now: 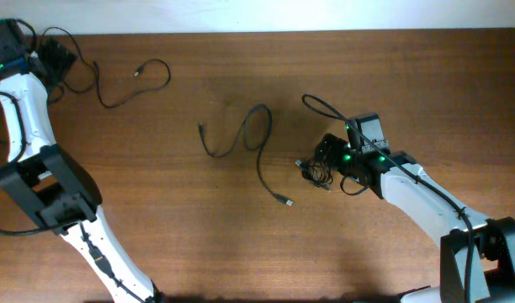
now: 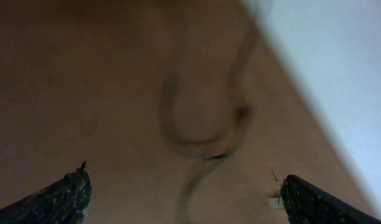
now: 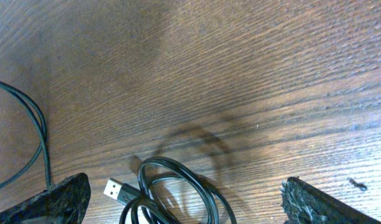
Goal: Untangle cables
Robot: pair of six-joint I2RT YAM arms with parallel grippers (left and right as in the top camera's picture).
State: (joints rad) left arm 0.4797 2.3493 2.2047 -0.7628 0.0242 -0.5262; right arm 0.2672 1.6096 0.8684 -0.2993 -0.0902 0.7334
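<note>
Right gripper (image 3: 185,198), jaws spread, hangs over the one remaining knot (image 3: 200,186); left gripper (image 2: 187,198), jaws spread, empty above a freed cable (image 2: 203,146); second cable (image 1: 241,139) lies loose mid-worktop (image 1: 156,219); roughly two-thirds done.

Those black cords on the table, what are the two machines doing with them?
Two robot arms are untangling thin black cords on a wooden table. One loose cord lies near the far left corner, and another loose cord snakes across the middle. The right gripper is open and hovers over a small coiled bundle. The left gripper is also open, above the corner cord, and holds nothing.
</note>
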